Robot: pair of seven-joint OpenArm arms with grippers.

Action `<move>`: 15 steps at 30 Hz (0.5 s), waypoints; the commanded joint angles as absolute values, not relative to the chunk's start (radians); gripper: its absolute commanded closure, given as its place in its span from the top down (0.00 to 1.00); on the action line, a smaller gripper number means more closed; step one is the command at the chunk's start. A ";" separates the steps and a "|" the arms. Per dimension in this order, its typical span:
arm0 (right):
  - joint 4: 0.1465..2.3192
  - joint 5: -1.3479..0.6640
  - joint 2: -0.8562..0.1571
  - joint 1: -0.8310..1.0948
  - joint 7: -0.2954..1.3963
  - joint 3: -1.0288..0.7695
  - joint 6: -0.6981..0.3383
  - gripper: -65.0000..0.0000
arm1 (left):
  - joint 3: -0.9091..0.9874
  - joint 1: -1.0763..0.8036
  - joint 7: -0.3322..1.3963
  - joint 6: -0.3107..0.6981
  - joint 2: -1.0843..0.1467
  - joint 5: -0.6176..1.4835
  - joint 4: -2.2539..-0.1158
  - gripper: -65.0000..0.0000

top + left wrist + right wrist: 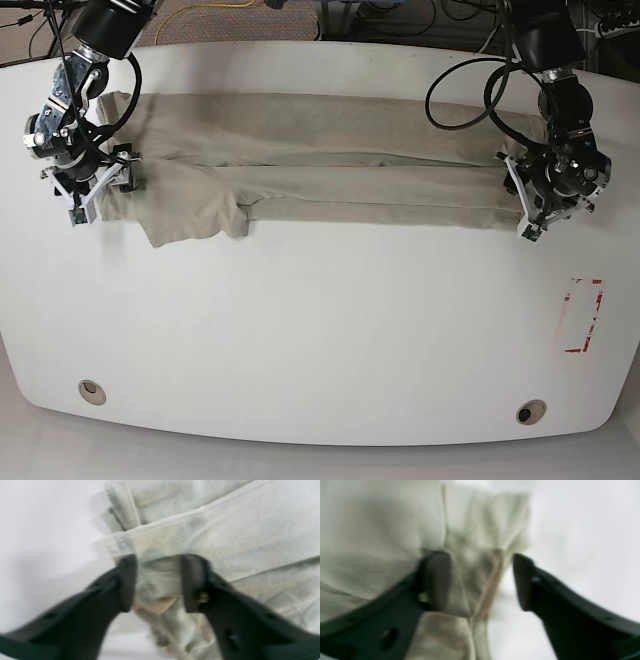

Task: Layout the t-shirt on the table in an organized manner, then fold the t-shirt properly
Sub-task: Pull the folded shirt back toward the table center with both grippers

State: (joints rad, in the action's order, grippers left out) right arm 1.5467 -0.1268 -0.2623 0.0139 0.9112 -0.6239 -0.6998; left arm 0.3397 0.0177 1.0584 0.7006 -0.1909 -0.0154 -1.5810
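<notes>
- Left gripper [157, 583]: I read its jaws as parted, a bunched fold of the t-shirt [225, 535] lying between the dark fingers [127, 582]. The fabric reaches the 3 o'clock finger; on the 9 o'clock side a sliver of gap shows. I cannot tell if anything is pinched.
- Right gripper [482, 581]: jaws standing wide. The 9 o'clock finger [437, 580] lies against the cloth; the 3 o'clock finger is apart from it, over bare table [582, 530]. A hem seam runs down through the gap.
- T-shirt, base view [330, 170]: folded lengthwise into a long band across the far half of the table [320, 340], stretched between the two grippers. One sleeve flap juts out toward 6 o'clock near the right gripper [85, 180]. The other end lies at the left gripper [555, 190].
- Containers: I see no bins or trays; only the table bears the shirt.
- Hard to make out: both wrist views are blurred, so layers and seams are uncertain. In the base view the gripper bodies hide the shirt's end edges.
- Edges and room: the near half of the table is bare white; a red-tape rectangle [584, 316] at 4 o'clock, grommet holes at 7 o'clock [92, 391] and 5 o'clock [531, 411]. Cables [470, 95] loop above the shirt at 1 o'clock.
</notes>
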 commanded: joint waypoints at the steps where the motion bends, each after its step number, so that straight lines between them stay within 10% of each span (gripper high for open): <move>1: 1.649 -0.137 -0.262 -0.024 0.924 -0.625 -0.698 0.76 | 0.363 0.042 1.072 0.698 -0.189 -0.019 -1.670 0.59; 15: 1.509 -0.134 -0.254 -0.216 0.986 -0.490 -0.698 0.76 | 0.363 0.044 1.113 0.698 -0.156 0.005 -1.862 0.59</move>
